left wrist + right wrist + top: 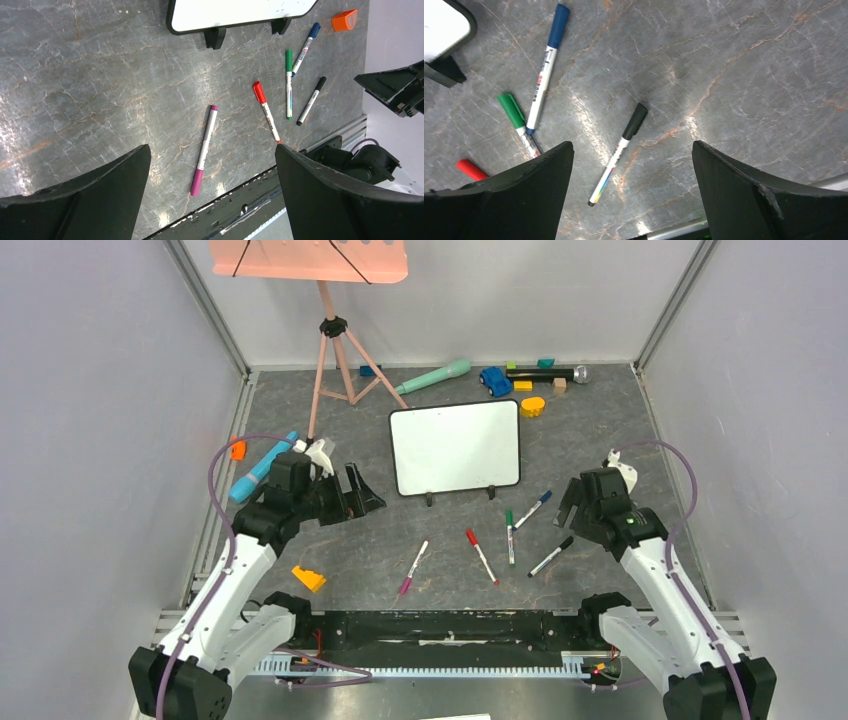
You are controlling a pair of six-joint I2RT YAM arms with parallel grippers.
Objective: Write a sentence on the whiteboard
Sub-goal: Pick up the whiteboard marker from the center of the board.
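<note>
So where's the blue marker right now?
Top view: the blue marker lies on the table right of centre, just in front of the right foot of the whiteboard, beside the green marker.

Grey veined stone-look tabletop [600, 440], pale lilac walls [90, 390], metal corner posts [205, 305].

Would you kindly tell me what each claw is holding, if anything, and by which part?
Nothing is held: the left claw and the right claw both stand open and empty; the blue marker lies untouched on the table.
</note>
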